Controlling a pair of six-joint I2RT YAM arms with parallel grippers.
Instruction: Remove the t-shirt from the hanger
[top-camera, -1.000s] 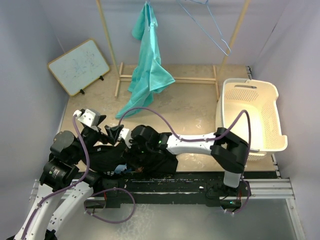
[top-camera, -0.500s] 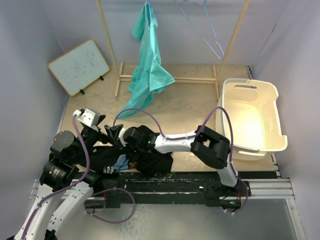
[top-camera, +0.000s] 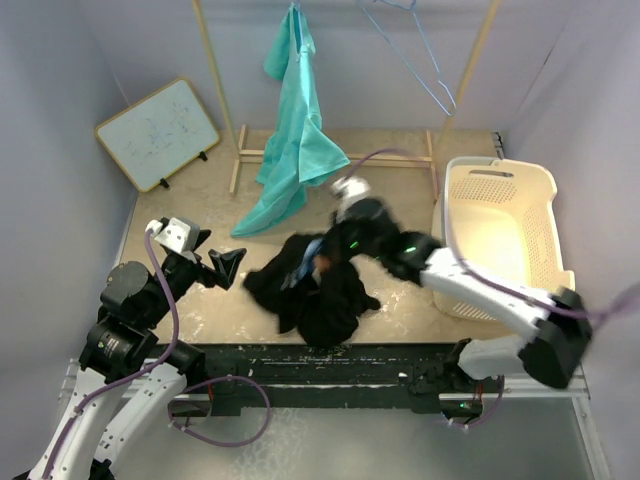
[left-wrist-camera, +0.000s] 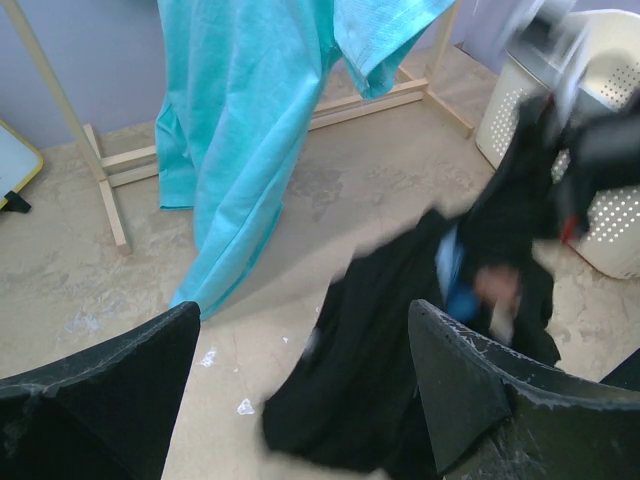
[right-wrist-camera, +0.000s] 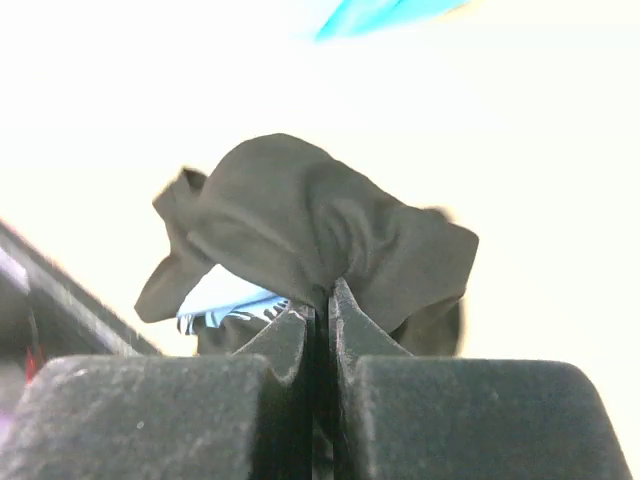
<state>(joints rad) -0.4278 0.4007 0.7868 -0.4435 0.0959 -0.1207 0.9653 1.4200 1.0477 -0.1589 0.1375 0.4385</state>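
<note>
Pinched a fold of the black t-shirt (top-camera: 320, 290) in the closed right tool (top-camera: 347, 232), cloth bunched mid-surface toward the near edge. Held the left tool (left-wrist-camera: 302, 330) spread wide, gripping nothing, by the left edge. Found the shirt outside the white basket (top-camera: 500, 166) at the right edge.

- A robotics lab cell, dressed up as a laundry corner.
- Plain pale walls (top-camera: 60, 90) box in a beige desk (top-camera: 400, 215); they look like booth panels, though the seams are hard to make out.
- Two robot arms (top-camera: 120, 340) with loose purple cables (top-camera: 176, 318) are bolted to a metal rail (top-camera: 540, 375) at the near edge.
- The props are household ones: a wooden clothes rack (top-camera: 395, 158), a wire hanger (top-camera: 448, 104), a teal garment (top-camera: 300, 130), a black t-shirt (top-camera: 325, 295), a cream laundry basket (top-camera: 530, 240) and a small whiteboard (top-camera: 158, 133).
</note>
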